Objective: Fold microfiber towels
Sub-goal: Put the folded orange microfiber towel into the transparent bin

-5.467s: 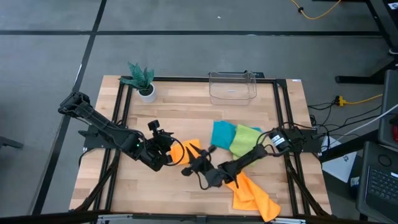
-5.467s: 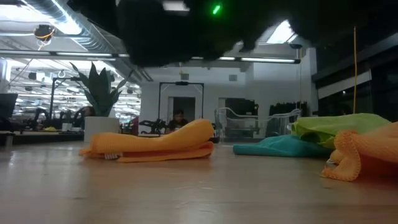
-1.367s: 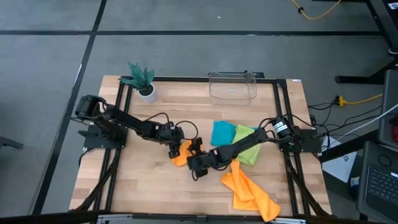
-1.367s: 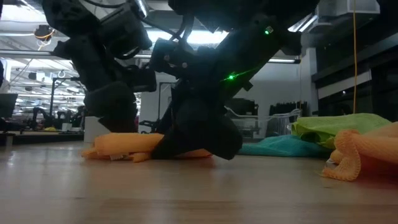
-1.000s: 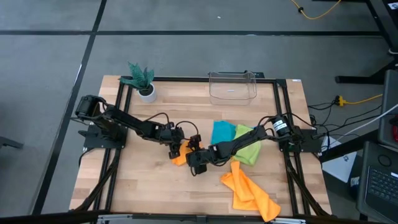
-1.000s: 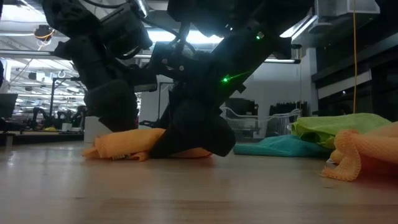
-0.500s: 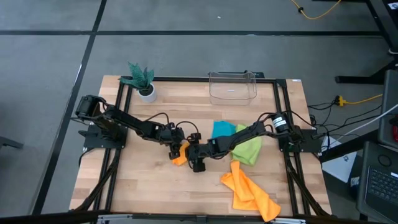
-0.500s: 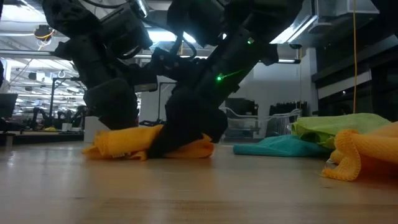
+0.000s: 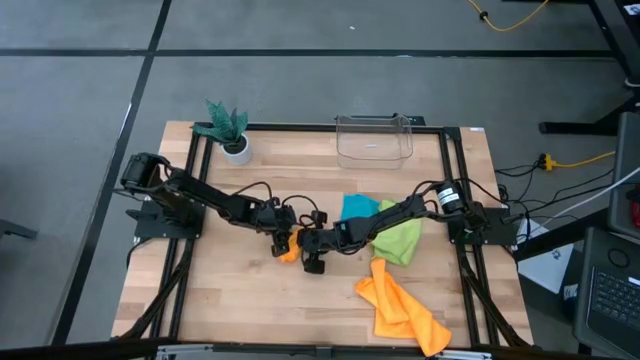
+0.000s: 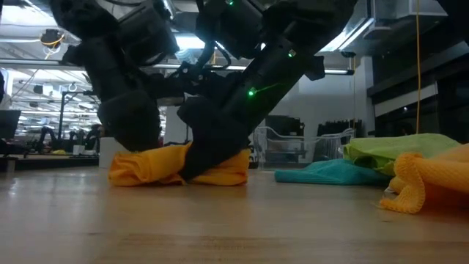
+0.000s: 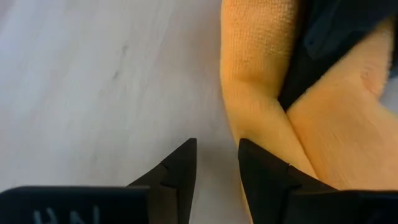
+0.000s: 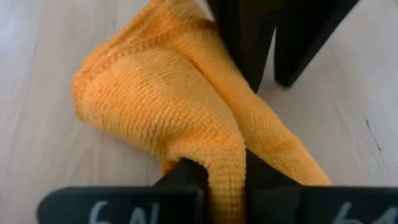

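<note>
both grippers bunched over one orange towel [image 9: 289,247]
right gripper [image 12: 222,177] pinches a fold. left gripper [image 11: 216,168] has a slim gap, nothing inside; towel mostly hidden from above.

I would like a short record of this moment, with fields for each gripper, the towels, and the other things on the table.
left gripper: at the middle orange towel, fingers slightly apart with bare table between them, holding nothing visible
right gripper: shut on a fold of the middle orange towel
second orange towel: crumpled, at the table's front right
teal towel: crumpled, beside the green towel
clear bin: at the back edge
plant: at the back left corner
folding: none of the towels lies neatly folded
</note>
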